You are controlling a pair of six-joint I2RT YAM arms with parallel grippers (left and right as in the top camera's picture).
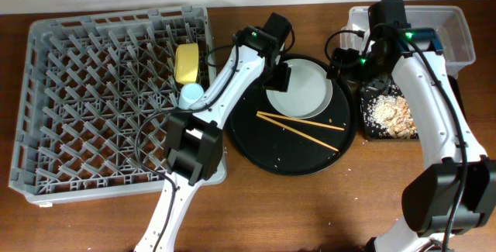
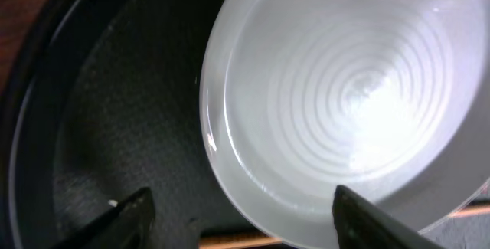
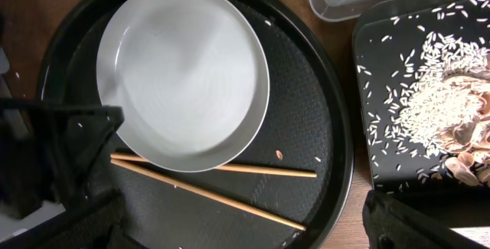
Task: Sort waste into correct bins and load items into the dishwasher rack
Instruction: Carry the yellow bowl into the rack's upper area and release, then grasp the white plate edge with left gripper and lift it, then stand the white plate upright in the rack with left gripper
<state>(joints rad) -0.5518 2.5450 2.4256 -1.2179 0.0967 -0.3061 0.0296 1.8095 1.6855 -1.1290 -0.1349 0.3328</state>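
Observation:
A white plate [image 1: 301,87] lies on the round black tray [image 1: 256,139], with two wooden chopsticks [image 1: 301,126] beside it. My left gripper [image 1: 280,78] is open, low over the plate's left rim; the plate [image 2: 344,88] fills the left wrist view between the fingers. My right gripper [image 1: 350,60] is open and empty, above the tray's right edge. The right wrist view shows the plate [image 3: 184,73], the chopsticks [image 3: 214,184] and the tray [image 3: 306,126]. The grey dishwasher rack [image 1: 70,89] at left holds a yellow container [image 1: 187,63] and a light blue cup [image 1: 191,94].
A black bin [image 1: 390,112] with rice and food scraps stands right of the tray; it also shows in the right wrist view [image 3: 429,103]. A clear plastic bin [image 1: 457,31] sits at the back right. Crumbs lie on the tray and the wooden table.

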